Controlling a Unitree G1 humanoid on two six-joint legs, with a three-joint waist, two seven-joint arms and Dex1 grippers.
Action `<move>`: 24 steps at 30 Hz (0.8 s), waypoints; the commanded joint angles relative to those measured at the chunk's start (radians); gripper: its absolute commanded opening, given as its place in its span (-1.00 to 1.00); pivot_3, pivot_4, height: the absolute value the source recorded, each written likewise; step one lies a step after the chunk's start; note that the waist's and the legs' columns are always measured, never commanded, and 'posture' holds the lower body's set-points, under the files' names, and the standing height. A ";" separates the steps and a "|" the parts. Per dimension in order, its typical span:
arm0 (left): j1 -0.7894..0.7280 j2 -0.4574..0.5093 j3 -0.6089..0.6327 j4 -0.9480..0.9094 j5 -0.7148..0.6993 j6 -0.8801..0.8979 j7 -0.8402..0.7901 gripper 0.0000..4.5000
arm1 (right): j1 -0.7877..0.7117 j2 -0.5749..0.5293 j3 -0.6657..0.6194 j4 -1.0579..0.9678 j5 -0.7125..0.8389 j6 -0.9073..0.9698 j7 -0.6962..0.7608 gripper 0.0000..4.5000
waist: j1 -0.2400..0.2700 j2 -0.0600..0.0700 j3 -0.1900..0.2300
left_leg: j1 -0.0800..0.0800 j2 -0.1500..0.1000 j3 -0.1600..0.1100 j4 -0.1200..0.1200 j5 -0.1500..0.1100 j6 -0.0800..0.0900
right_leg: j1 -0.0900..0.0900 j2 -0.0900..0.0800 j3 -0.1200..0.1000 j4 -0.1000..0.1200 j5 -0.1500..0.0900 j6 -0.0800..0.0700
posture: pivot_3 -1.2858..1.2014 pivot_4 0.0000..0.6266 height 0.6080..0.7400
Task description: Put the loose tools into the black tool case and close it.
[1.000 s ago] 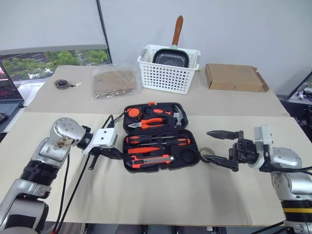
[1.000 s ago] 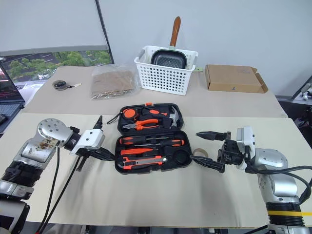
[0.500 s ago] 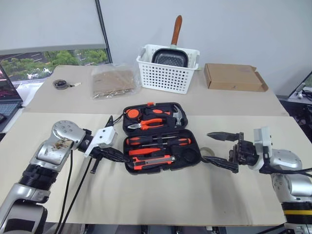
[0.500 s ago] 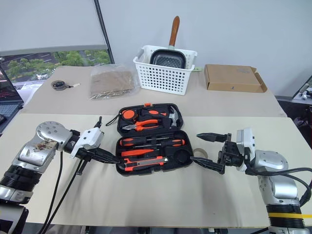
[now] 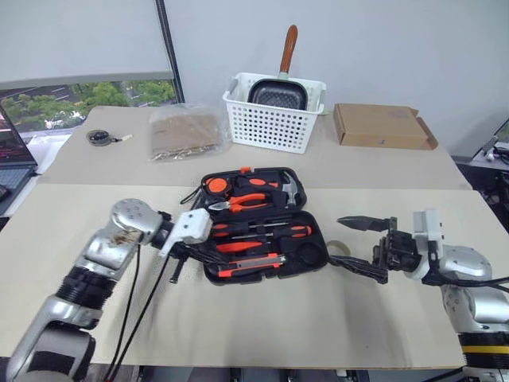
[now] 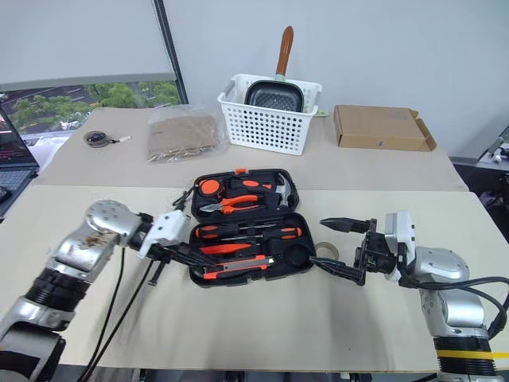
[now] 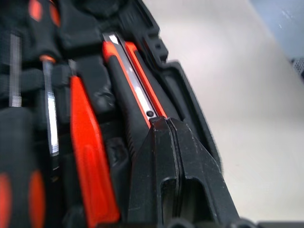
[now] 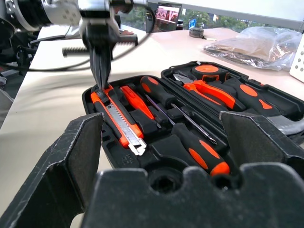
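The black tool case [image 5: 312, 256] lies open in the middle of the table, lid half toward the back. Its front half holds black-and-orange screwdrivers [image 5: 258, 231], an orange pen-like tool [image 7: 88, 137] and an orange-black utility knife [image 5: 250, 261]. My left gripper [image 5: 209, 255] is shut, with its tips on the left end of the knife [image 7: 135, 90] inside the case and nothing between its fingers. From the right wrist it appears standing over that knife end [image 8: 100, 85]. My right gripper [image 5: 337, 239] hangs open just right of the case, empty.
A small tape roll [image 5: 339, 247] lies by the case's right edge, below the right gripper's fingertips. At the back stand a white basket [image 5: 270, 127] with a pan, a cardboard box [image 5: 382, 126] and a plastic bag [image 5: 187, 131]. A laptop [image 5: 9, 155] sits far left.
My left gripper has moved right, from beside the case's left edge to over the knife inside it. The right gripper has stayed put.
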 commanded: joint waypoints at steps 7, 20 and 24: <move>-0.018 -0.029 -0.072 0.115 0.100 -0.105 -0.008 -0.99 | 0.026 -0.009 -0.039 -0.056 0.010 -0.020 -0.013 1.00 | -0.003 0.001 -0.001 | 0.010 0.001 0.000 0.000 0.000 0.000 | 0.009 -0.001 0.001 0.000 -0.002 -0.004 | 0.03 -0.52 0.39; 0.051 -0.121 -0.133 0.243 0.150 -0.089 0.026 -0.99 | 0.020 -0.017 -0.029 -0.061 0.011 -0.007 -0.004 1.00 | 0.003 0.008 -0.008 | 0.011 -0.001 0.000 0.000 -0.003 0.004 | 0.012 -0.006 0.001 -0.002 -0.003 0.000 | 0.03 -0.52 0.39; 0.047 -0.142 -0.142 0.306 0.182 -0.110 0.043 -0.99 | 0.014 -0.019 -0.023 -0.056 0.010 -0.005 0.000 1.00 | 0.009 0.011 -0.016 | 0.013 -0.002 0.000 0.000 -0.004 0.006 | 0.011 -0.008 0.000 -0.002 -0.004 0.002 | 0.03 -0.52 0.39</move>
